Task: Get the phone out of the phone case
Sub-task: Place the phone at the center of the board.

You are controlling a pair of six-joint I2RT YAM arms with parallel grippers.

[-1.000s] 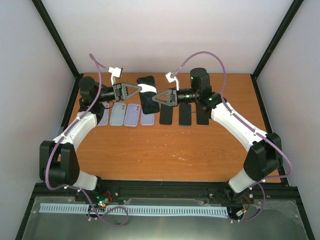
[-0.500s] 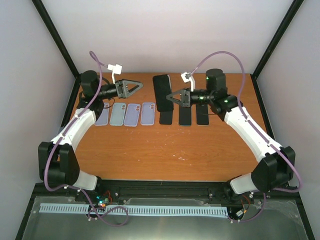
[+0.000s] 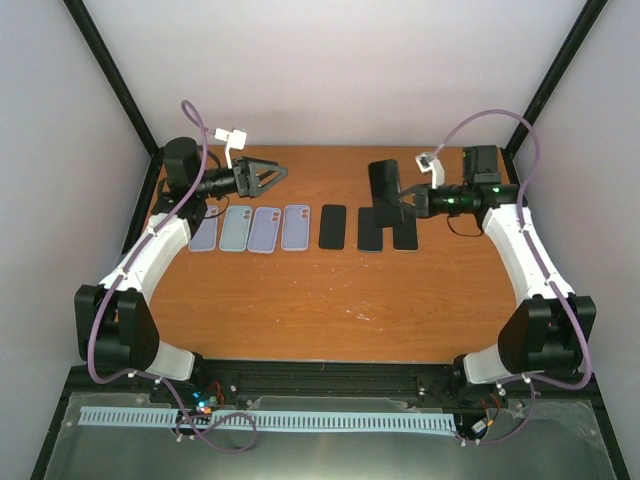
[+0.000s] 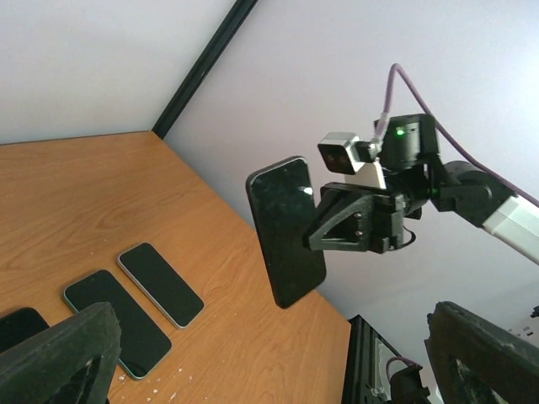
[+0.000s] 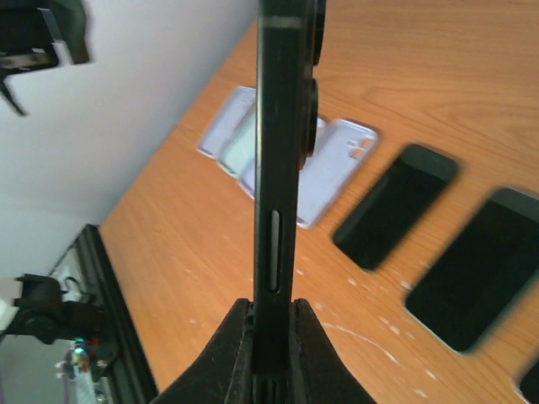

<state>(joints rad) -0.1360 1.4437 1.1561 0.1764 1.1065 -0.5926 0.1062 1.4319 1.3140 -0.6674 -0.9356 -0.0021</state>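
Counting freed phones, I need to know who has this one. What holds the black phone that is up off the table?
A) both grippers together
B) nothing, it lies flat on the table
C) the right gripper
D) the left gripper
C: the right gripper is shut on one long edge of the black phone, while the left gripper is open and empty.

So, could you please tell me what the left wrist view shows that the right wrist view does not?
Only the left wrist view shows the dark screen face of the phone and the right claw seen from outside, gripping it by one edge. Only the right wrist view shows the phone edge-on, with its side button, and the pastel cases lying on the table. Both show the same phone held up off the table and black phones lying flat on the wood.
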